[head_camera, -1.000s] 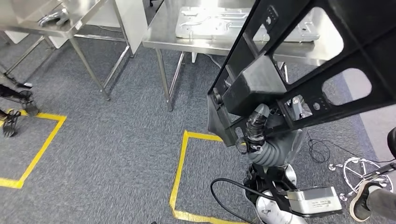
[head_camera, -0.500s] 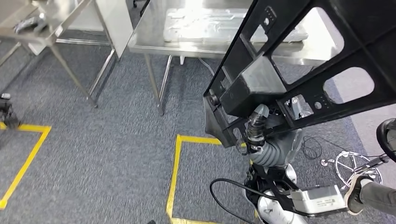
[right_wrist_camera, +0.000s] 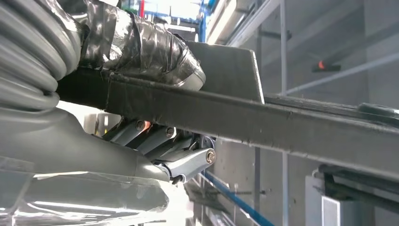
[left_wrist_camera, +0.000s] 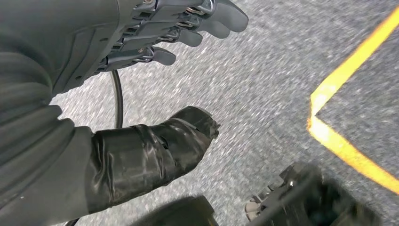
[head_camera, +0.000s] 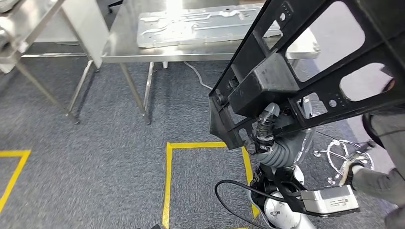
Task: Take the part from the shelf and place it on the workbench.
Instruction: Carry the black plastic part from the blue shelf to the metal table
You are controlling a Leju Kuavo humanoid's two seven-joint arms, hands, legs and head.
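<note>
Steel workbench (head_camera: 125,51) stands on grey carpet (head_camera: 95,143) with yellow tape (head_camera: 168,176)

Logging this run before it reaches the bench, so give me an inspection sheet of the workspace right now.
Surface: steel workbench ahead, a pressed metal panel lying on it.
Job's things: black frame part, carried, not yet on the bench.
Clutter: second steel table at left.
Robot hands: right robot hand grips the part; left robot hand holds nothing, fingers apart.
Cables: black cable looping over the carpet.
Surroundings: grey carpet, yellow floor tape; a person's trouser legs at right.
</note>
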